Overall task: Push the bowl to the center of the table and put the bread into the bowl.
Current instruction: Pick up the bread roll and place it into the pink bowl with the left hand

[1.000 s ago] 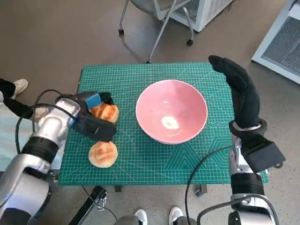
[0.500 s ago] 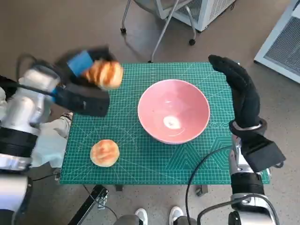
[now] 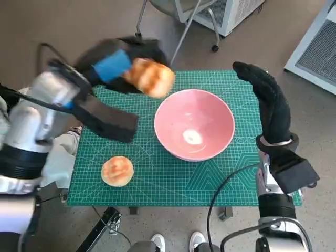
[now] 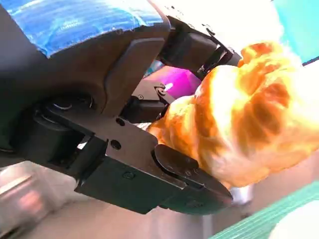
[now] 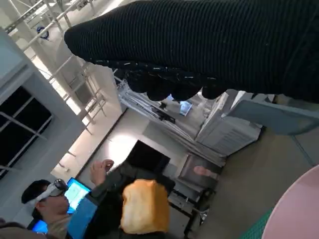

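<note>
My left hand (image 3: 118, 65) holds a golden bread roll (image 3: 151, 76) in the air, just off the far-left rim of the pink bowl (image 3: 193, 123). The left wrist view shows the roll (image 4: 249, 109) gripped between the black fingers (image 4: 164, 174). A second round bread (image 3: 116, 170) lies on the green mat near the table's front left. The bowl stands about mid-table and holds no bread. My right hand (image 3: 265, 97) in its black glove is tilted upward over the table's right side, beside the bowl, holding nothing. In the right wrist view, the glove (image 5: 209, 50) is above and the lifted roll (image 5: 144, 206) beyond.
The green cutting mat (image 3: 157, 184) covers the small table. A chair on castors (image 3: 178, 26) and white equipment (image 3: 310, 47) stand beyond the far edge. A person wearing a headset (image 5: 45, 199) sits in the background of the right wrist view. Shoes (image 3: 197, 240) show below the front edge.
My left hand has lifted one roll from the mat at the left and carried it up and rightward to the bowl's rim. The other bread, the bowl and my right hand stayed put.
</note>
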